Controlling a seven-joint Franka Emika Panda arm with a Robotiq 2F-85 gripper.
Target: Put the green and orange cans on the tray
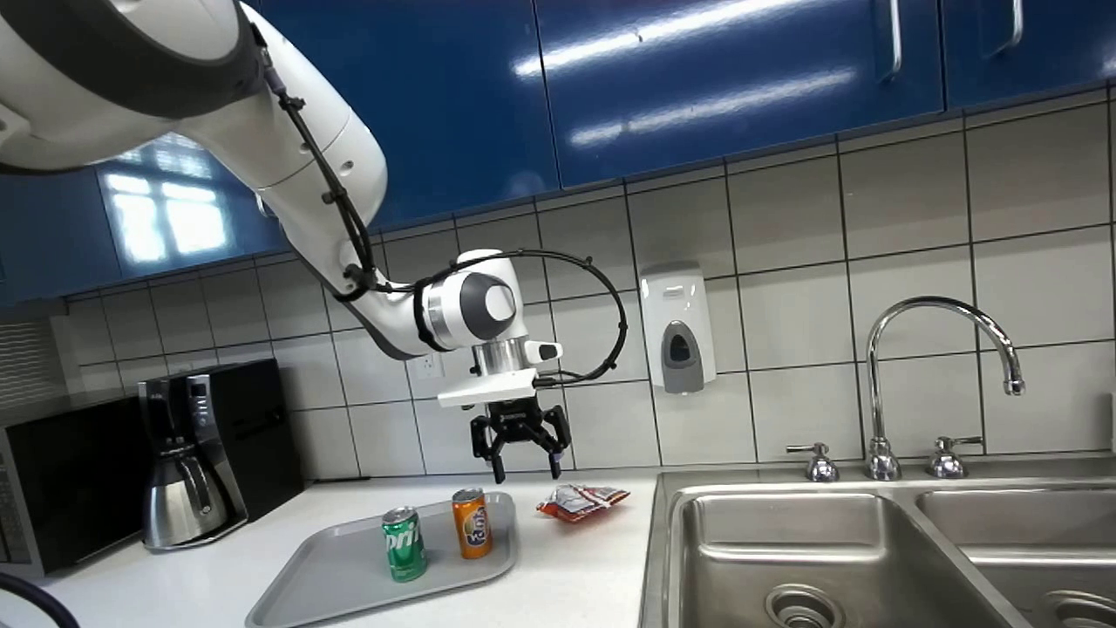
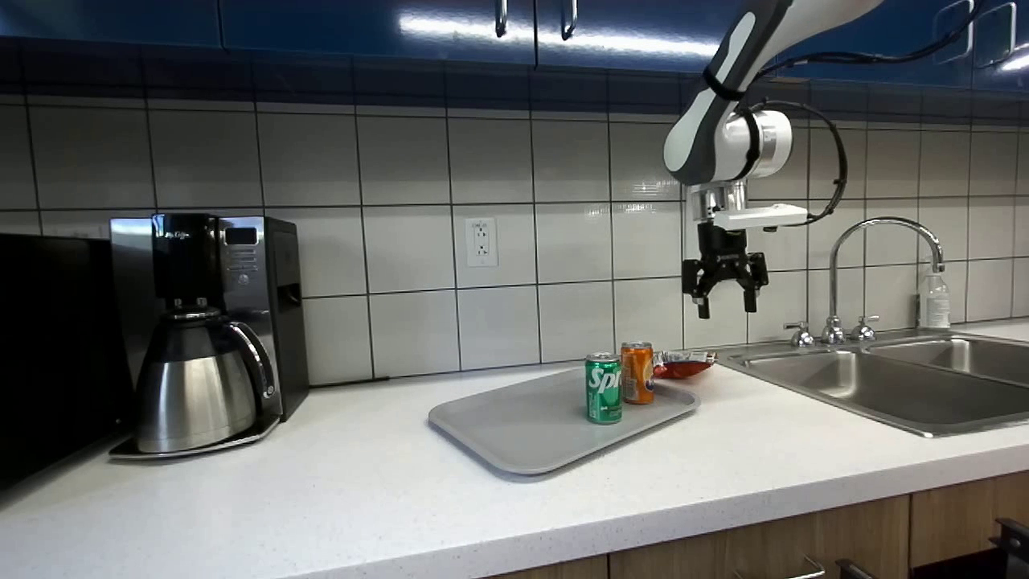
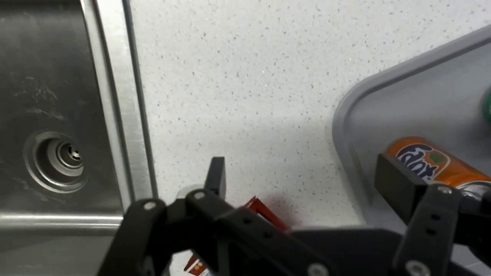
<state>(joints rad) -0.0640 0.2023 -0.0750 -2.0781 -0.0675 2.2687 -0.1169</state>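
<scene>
Green can (image 1: 404,545) and orange can (image 1: 472,525) on the tray (image 2: 514,430)
Both stand upright, near each other but apart, the tray lying on the counter (image 2: 338,503). The end effector (image 1: 527,474) hangs above, jaws spread wide, gripping nothing.

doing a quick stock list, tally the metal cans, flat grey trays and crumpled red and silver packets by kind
Cans: 2, a green cylindrical metal can and an orange cylindrical metal can
Trays: 1, a flat grey tray with rounded corners
Packets: 1, a crumpled red and silver packet
Total: 4
</scene>
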